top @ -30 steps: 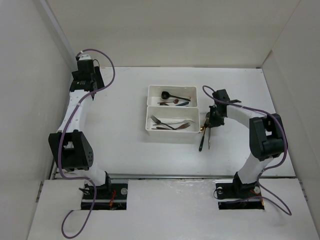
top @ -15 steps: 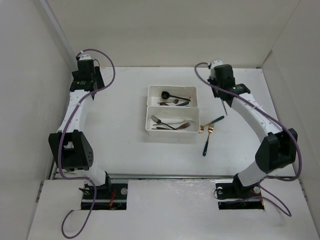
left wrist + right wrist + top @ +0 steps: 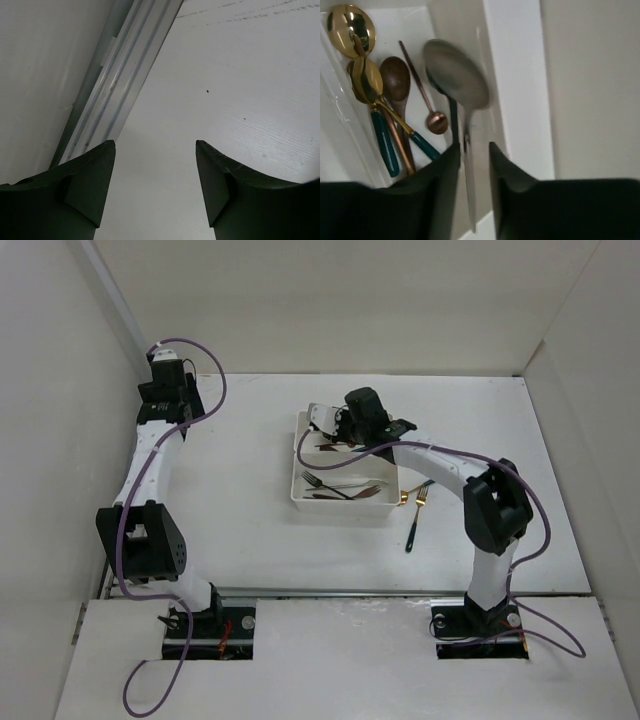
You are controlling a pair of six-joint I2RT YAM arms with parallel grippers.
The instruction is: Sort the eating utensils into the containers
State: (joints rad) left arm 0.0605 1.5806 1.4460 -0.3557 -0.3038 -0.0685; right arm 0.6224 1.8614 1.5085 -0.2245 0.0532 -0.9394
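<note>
Right gripper (image 3: 472, 155) over the far tray (image 3: 303, 426) apparently pinches a silver spoon (image 3: 457, 80) (bowl forward).

Right arm bent at the elbow, forearm reaching leftward; right gripper (image 3: 470, 150) with fingers (image 3: 442, 165) closed to a narrow gap, gripping a slim handle. Left arm extended far forward; left gripper (image 3: 155, 165) spread wide, nothing between its fingers (image 3: 90, 175)

1 overhead view, 2 wrist close-ups
</note>
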